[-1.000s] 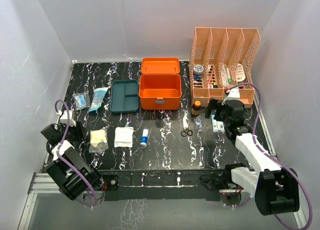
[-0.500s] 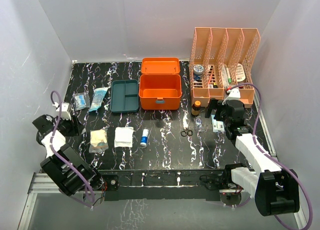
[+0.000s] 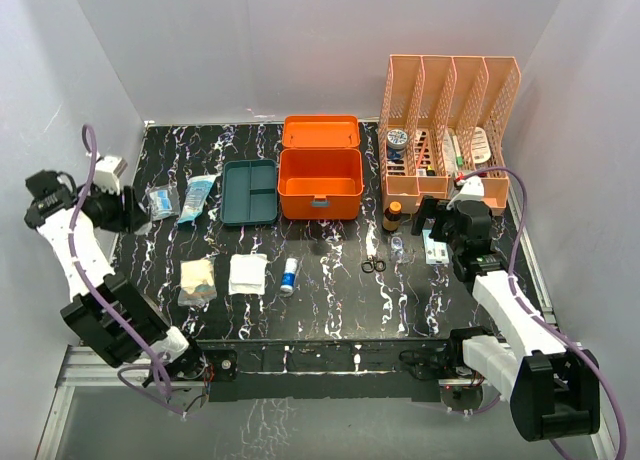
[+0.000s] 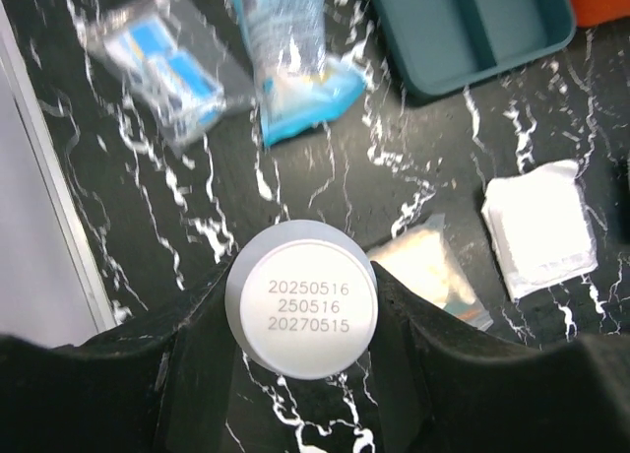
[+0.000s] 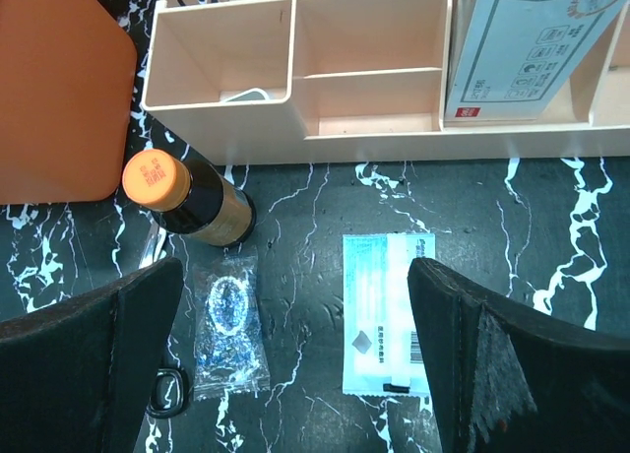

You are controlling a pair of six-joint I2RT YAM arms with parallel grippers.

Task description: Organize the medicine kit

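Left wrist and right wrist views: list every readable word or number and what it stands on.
"20250516": top line on the round end of the container in the left pincer.
"250516": middle line, same end.
"20270515": bottom line, same end.
Print and barcode on the white sachet: too small to read.
Icons and red stamp on the card: unreadable.
Marks on the orange cap: blurred.

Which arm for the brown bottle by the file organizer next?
Right. The right gripper is open, hanging beside the brown bottle; the left gripper is shut on a white tub, far off to the left.
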